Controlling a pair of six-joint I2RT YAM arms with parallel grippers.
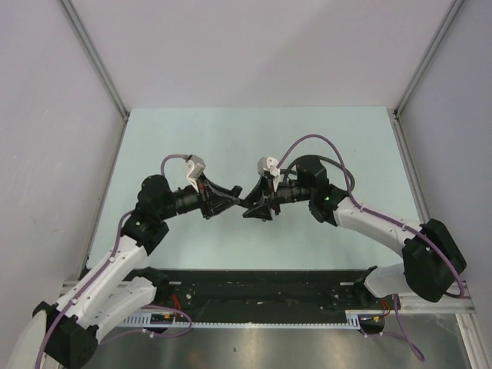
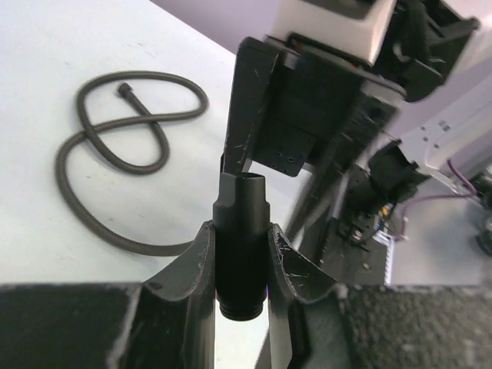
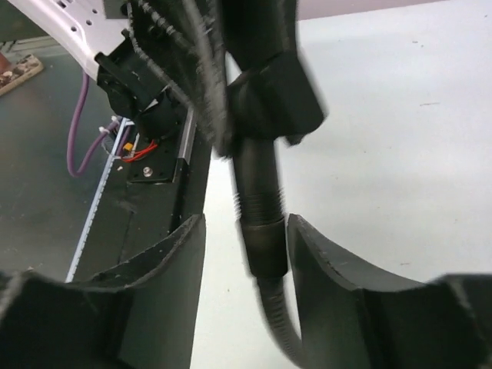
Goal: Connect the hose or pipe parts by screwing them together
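My left gripper point(image 2: 240, 231) is shut on a short black pipe part point(image 2: 241, 265), its ringed end poking out behind the fingers. In the right wrist view that part's threaded end point(image 3: 257, 188) meets the dark collar fitting point(image 3: 263, 246) of a grey-black hose point(image 3: 278, 327). My right gripper point(image 3: 246, 221) is open around the collar, with a clear gap at its left finger. The rest of the hose point(image 2: 115, 146) lies looped on the table, its free end fitting point(image 2: 123, 88) at the far side. From above, the left gripper point(image 1: 231, 197) and right gripper point(image 1: 257, 204) meet tip to tip at mid-table.
A black rail point(image 1: 254, 288) runs along the table's near edge between the arm bases. Purple cables point(image 1: 311, 140) arch over both wrists. Grey walls with metal posts point(image 1: 96, 58) close in the table's back and sides.
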